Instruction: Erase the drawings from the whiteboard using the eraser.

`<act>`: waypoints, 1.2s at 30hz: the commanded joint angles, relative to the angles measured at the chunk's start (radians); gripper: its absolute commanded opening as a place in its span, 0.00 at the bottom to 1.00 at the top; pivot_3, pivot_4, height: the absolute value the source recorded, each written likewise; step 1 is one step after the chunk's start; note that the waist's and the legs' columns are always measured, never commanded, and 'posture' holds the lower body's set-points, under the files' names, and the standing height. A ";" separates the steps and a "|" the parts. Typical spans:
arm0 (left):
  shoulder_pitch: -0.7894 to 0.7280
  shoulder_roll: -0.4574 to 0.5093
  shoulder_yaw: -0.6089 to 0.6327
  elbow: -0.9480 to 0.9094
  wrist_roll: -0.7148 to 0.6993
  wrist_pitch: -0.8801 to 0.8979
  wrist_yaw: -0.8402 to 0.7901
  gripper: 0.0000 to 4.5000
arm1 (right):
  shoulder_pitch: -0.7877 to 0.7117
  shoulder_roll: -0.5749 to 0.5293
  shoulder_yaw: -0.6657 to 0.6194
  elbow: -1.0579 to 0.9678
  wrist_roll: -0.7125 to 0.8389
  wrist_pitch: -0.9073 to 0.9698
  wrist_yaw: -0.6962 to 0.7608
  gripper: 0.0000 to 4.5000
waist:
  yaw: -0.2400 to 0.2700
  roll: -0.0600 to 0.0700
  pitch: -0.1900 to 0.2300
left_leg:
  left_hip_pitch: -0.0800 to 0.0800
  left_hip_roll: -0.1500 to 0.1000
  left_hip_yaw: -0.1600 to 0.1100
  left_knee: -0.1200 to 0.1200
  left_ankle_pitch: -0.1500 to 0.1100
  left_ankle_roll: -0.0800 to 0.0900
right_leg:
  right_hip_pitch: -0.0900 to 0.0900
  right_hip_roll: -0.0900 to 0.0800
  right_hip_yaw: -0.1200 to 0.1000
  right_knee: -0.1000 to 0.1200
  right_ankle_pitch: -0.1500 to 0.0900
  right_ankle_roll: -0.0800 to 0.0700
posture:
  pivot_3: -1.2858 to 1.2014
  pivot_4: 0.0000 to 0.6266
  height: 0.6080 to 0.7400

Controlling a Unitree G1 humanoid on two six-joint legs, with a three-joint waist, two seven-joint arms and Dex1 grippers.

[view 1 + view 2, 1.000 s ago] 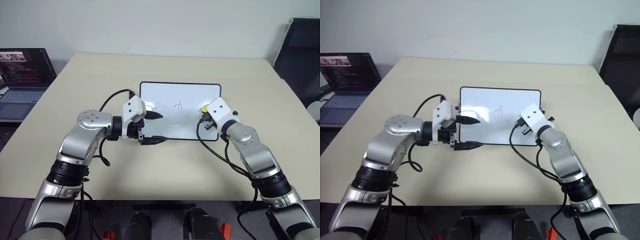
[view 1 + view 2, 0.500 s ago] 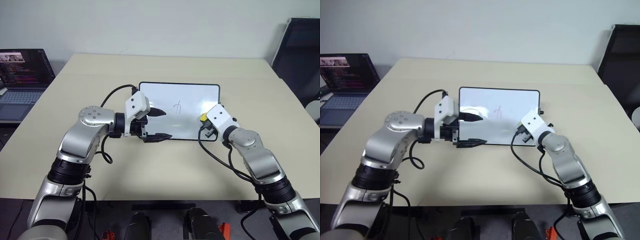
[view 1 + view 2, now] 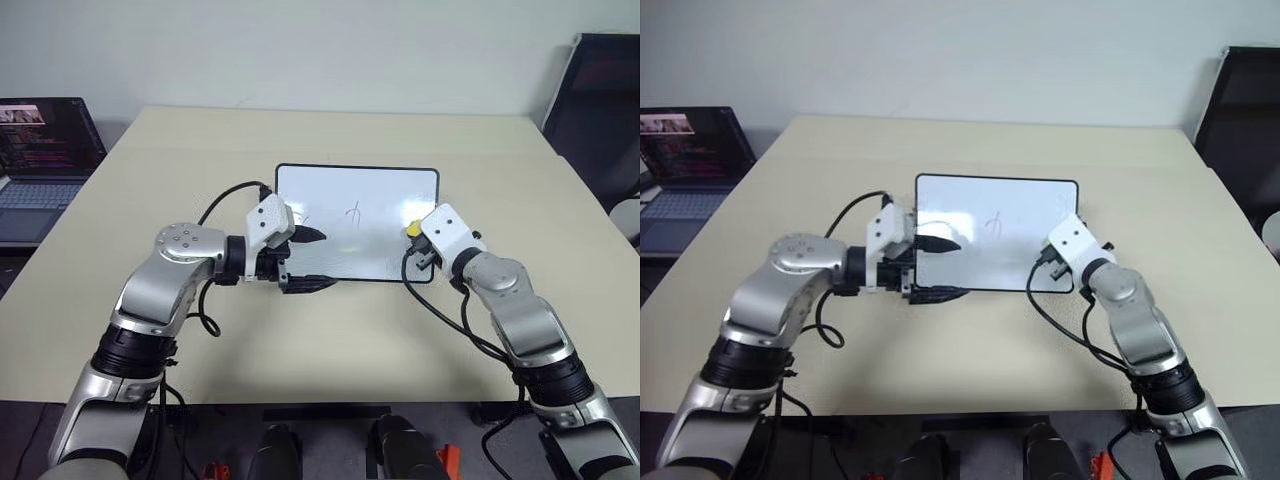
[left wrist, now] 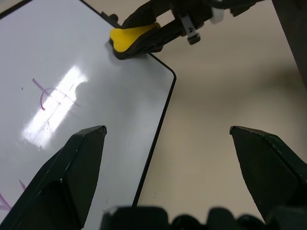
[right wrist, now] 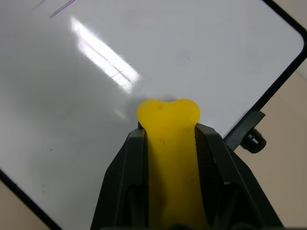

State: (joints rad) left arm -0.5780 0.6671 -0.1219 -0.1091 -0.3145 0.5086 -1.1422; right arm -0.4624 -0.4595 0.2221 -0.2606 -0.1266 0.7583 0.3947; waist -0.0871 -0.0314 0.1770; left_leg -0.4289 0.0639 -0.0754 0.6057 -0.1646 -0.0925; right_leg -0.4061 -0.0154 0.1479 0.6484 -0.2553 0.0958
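- A pale wall stands behind a beige counter (image 3: pixel 330 330); a laptop (image 3: pixel 45 150) sits off the counter's left side and a dark chair (image 3: pixel 600 110) at the far right.
- The whiteboard (image 3: pixel 355 195) lies flat near the middle of the counter, long side across, its black frame and a side knob visible by the right edge.
- The left gripper (image 3: pixel 308 260) hangs over the board's near left corner, pointing right; its jaws stand wide apart and hold nothing, one finger over the white surface, the other over the near edge.
- The right gripper (image 5: pixel 169 143) sits at the board's right edge, jaws clamped tight on the eraser (image 5: pixel 169 120).
- The eraser's yellow tip pokes past the fingers and presses on the board close to its right rim.
- Of the drawings (image 3: pixel 354 212), one thin scribble shows mid-board, with fainter strokes toward the left; the surface around the eraser looks clean.
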 commanded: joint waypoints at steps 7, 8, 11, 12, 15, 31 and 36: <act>0.027 0.053 0.083 0.057 0.022 -0.042 0.080 1.00 | 0.005 0.007 -0.097 -0.148 0.077 0.053 0.056 0.22 | 0.001 0.001 0.001 | -0.002 0.000 0.000 0.000 0.000 0.000 | -0.002 0.000 0.000 0.000 0.000 0.000 | 0.52 0.24 1.00; 0.032 0.056 0.089 0.055 0.023 -0.039 0.091 1.00 | 0.011 0.004 -0.109 -0.178 0.099 0.061 0.072 0.22 | 0.001 0.001 0.001 | -0.004 0.000 0.000 0.000 0.000 0.000 | -0.004 0.000 0.000 0.000 0.000 0.000 | 0.52 0.24 1.00; 0.061 0.063 0.101 0.044 0.021 -0.037 0.113 1.00 | 0.053 -0.042 -0.113 -0.287 0.148 0.123 0.135 0.22 | 0.004 0.001 0.001 | -0.005 0.000 0.000 -0.006 0.000 0.000 | -0.006 0.000 0.000 -0.001 -0.002 0.002 | 0.52 0.24 1.00; 0.069 0.063 0.105 0.040 0.021 -0.037 0.122 1.00 | 0.066 -0.057 -0.110 -0.320 0.162 0.142 0.150 0.22 | 0.004 0.001 0.001 | -0.005 0.000 0.000 -0.008 0.000 0.000 | -0.006 0.000 0.000 -0.001 -0.002 0.002 | 0.52 0.24 1.00; 0.087 0.059 0.113 0.027 0.016 -0.032 0.145 1.00 | 0.084 -0.059 -0.101 -0.380 0.203 0.186 0.163 0.22 | 0.006 0.001 0.001 | -0.005 0.000 0.000 -0.013 0.000 0.000 | -0.008 0.000 -0.002 -0.001 -0.004 0.003 | 0.52 0.24 1.00; 0.073 0.018 0.139 -0.098 -0.036 0.100 0.274 1.00 | -0.089 0.038 0.053 -0.170 0.183 0.017 0.131 0.22 | 0.006 0.000 0.002 | -0.005 0.000 0.000 -0.013 0.000 0.000 | -0.008 0.000 -0.002 0.000 -0.003 0.003 | 0.52 0.24 1.00; 0.080 0.016 0.147 -0.135 -0.053 0.138 0.304 1.00 | -0.071 0.038 0.027 -0.166 0.191 -0.005 0.121 0.22 | 0.005 0.000 0.002 | -0.005 0.000 -0.001 -0.014 0.000 0.000 | -0.008 0.000 -0.003 0.000 -0.003 0.004 | 0.52 0.24 1.00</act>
State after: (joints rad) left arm -0.4883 0.6825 -0.0062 -0.1998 -0.3513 0.6385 -0.8517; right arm -0.5288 -0.4223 0.2842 -0.4062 0.0612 0.7877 0.5217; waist -0.0821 -0.0311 0.1786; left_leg -0.4338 0.0642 -0.0760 0.5920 -0.1648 -0.0926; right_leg -0.4144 -0.0153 0.1453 0.6482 -0.2585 0.1002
